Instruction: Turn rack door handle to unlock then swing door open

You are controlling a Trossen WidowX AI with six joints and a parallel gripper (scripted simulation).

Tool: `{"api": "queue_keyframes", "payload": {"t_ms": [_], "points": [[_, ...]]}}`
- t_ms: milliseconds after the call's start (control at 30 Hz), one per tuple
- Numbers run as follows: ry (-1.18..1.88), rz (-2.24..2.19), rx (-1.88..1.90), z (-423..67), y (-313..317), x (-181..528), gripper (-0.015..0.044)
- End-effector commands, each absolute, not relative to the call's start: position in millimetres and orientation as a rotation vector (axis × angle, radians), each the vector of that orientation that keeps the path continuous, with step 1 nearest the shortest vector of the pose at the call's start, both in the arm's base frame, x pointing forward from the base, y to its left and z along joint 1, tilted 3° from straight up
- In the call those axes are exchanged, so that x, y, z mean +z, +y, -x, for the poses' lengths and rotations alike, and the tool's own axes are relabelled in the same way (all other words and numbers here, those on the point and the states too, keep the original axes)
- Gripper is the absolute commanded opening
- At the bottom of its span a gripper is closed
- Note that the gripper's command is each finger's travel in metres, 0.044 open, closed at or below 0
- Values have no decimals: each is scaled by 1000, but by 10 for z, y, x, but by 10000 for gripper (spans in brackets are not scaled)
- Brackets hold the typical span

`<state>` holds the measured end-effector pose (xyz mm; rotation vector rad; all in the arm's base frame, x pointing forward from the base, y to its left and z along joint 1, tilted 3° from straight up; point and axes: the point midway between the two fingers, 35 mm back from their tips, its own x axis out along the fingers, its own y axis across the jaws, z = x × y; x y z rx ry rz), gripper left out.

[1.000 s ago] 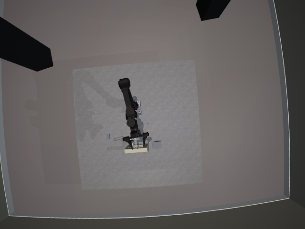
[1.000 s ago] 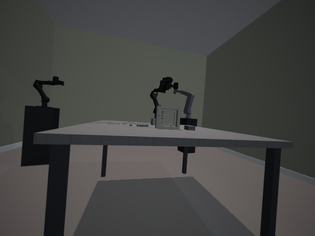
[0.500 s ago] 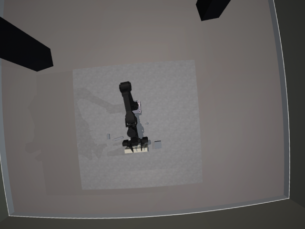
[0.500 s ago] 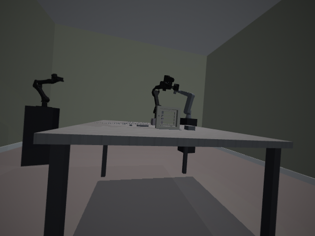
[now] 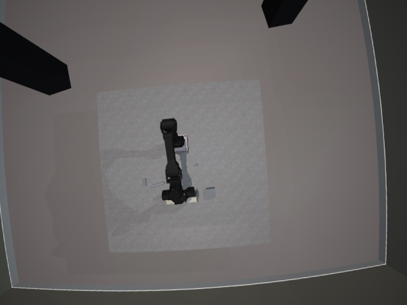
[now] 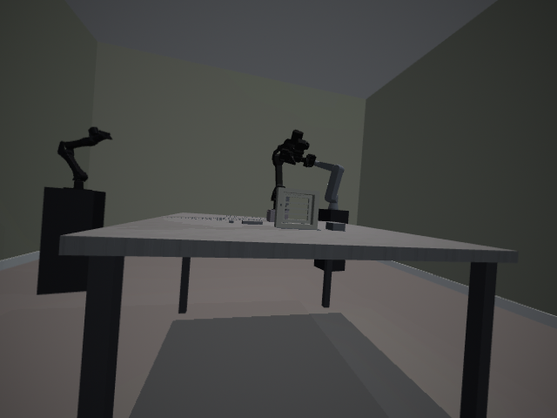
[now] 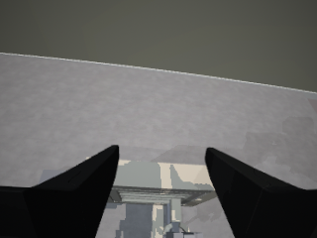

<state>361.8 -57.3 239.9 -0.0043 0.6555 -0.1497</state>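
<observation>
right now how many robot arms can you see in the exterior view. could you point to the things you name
3: a black arm (image 6: 67,157) at left on a dark pedestal, the black working arm (image 5: 170,147) (image 6: 278,172) behind the rack frame, and a grey arm (image 6: 333,184) right of it. Others may be out of view.

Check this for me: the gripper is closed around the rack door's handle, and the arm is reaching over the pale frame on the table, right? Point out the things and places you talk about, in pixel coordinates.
Not quite: the gripper (image 7: 162,152) isn't closed around the handle; the wrist view shows its fingers apart, above the frame (image 7: 190,175) (image 6: 315,211). The arm (image 5: 170,147) is indeed reaching over it.
</observation>
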Motion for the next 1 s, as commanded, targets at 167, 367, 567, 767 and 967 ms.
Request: {"api": "queue_keyframes", "payload": {"t_ms": [167, 367, 567, 767, 967], "points": [[903, -8, -157, -3606, -715, 2068, 298], [1072, -26, -161, -3547, -808, 1880, 298], [1240, -51, -159, -3458, -892, 1719, 298], [1407, -83, -151, -3346, -965, 1589, 298], [1567, -121, -136, -3222, -1026, 1495, 298]]}}
